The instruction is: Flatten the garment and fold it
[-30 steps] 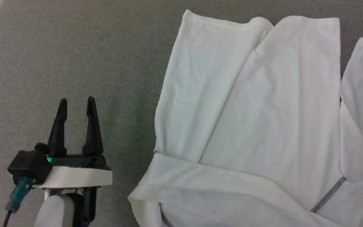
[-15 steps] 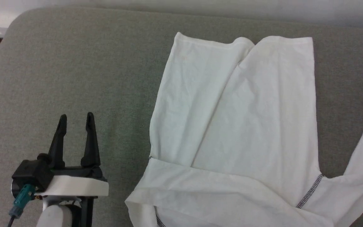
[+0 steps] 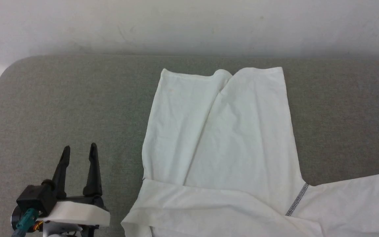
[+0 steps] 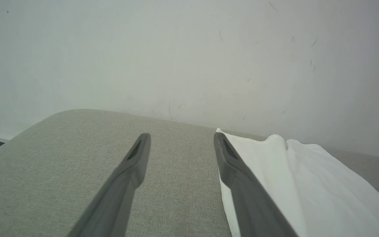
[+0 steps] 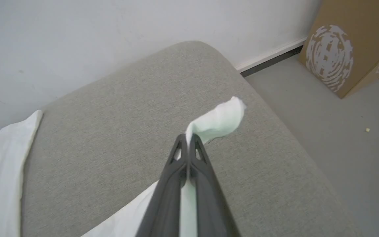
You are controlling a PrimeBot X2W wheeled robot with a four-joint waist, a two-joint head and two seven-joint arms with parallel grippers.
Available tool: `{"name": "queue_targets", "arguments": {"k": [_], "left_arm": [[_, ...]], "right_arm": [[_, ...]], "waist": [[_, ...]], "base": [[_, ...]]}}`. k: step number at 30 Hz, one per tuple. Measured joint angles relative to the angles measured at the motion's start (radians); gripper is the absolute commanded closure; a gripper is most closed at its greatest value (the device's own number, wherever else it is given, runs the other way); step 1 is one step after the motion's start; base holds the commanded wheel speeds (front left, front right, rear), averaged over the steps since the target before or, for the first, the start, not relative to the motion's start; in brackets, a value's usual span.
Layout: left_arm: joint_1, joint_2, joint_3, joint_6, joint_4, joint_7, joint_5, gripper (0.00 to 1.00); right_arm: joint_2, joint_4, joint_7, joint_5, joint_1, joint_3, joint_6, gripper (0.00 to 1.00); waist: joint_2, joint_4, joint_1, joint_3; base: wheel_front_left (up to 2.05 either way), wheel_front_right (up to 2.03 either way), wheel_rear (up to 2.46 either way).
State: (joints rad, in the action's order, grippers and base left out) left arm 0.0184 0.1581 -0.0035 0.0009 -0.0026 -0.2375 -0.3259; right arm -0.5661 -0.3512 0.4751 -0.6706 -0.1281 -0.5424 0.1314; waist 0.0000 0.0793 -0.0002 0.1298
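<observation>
Left claw (image 4: pixel 181 138): two long dark grey fingers spread wide apart, nothing between them. Below, grey woven-fabric tabletop (image 4: pixel 61 158) with a rounded far corner. White thin-fabric garment (image 4: pixel 291 177) lies flat on the right, its near edge running behind the right-hand finger. Pale scuffed wall (image 4: pixel 176 49) behind.

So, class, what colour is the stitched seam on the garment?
Dark grey seam stitching on the white garment, clearest in the head view.

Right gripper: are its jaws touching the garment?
Touching. The right wrist view shows the right gripper with its jaws shut on the garment, white cloth sticking out past their tips.
</observation>
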Motion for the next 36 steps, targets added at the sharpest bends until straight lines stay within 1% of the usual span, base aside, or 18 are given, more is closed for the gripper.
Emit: {"name": "queue_targets", "arguments": {"k": [4,8,12,16,19,23,29,34,35,36], "left_arm": [[0.026,0.006,0.001,0.001,0.001,0.014,-0.002,0.00],[0.043,0.009,0.001,0.001,0.000,0.026,-0.009,0.00],[0.045,0.010,-0.001,0.002,-0.003,0.035,-0.017,0.00],[0.044,0.013,-0.002,0.005,-0.007,0.037,-0.017,0.00],[0.043,0.017,-0.007,0.009,-0.007,0.045,-0.018,0.00],[0.036,0.020,-0.014,0.009,-0.004,0.049,-0.018,0.00],[0.002,0.017,-0.031,0.008,0.017,0.048,-0.021,0.00],[-0.013,0.013,-0.038,0.008,0.037,0.042,-0.025,0.00],[-0.015,0.011,-0.038,0.008,0.042,0.039,-0.026,0.00],[-0.018,0.009,-0.039,0.008,0.047,0.035,-0.027,0.00]], "right_arm": [[0.131,0.228,0.072,-0.112,0.081,0.019,0.000,1.00],[0.232,0.412,0.123,-0.162,0.152,0.080,0.000,1.00],[0.356,0.528,0.142,-0.155,0.182,0.201,0.000,1.00],[0.457,0.566,0.148,-0.137,0.178,0.356,0.000,1.00],[0.492,0.539,0.132,-0.151,0.157,0.481,0.000,1.00],[0.509,0.456,0.088,-0.188,0.099,0.679,0.000,1.00],[0.513,0.272,-0.021,-0.239,0.007,0.951,0.000,1.00],[0.514,0.092,-0.134,-0.234,-0.074,1.119,0.000,1.00],[0.514,0.055,-0.157,-0.233,-0.090,1.145,0.000,0.79],[0.513,0.016,-0.176,-0.217,-0.107,1.177,0.000,0.52]], "waist": [[0.0000,-0.013,-0.0001,-0.048],[0.0001,-0.025,0.0000,-0.090],[0.0000,-0.031,0.0000,-0.122],[0.0001,-0.030,0.0001,-0.133],[0.0001,-0.021,0.0003,-0.126],[0.0001,0.002,0.0003,-0.113],[0.0000,0.046,0.0003,-0.094],[0.0000,0.076,0.0004,-0.068],[0.0001,0.081,0.0004,-0.063],[0.0000,0.084,0.0003,-0.057]], "base": [[0.00,0.00,0.00],[0.00,0.00,0.00],[0.00,0.00,0.00],[0.00,0.00,0.00],[0.00,0.00,0.00],[0.00,0.00,0.00],[0.00,0.00,0.00],[0.00,0.00,0.00],[0.00,0.00,0.00],[0.00,0.00,0.00]]}}
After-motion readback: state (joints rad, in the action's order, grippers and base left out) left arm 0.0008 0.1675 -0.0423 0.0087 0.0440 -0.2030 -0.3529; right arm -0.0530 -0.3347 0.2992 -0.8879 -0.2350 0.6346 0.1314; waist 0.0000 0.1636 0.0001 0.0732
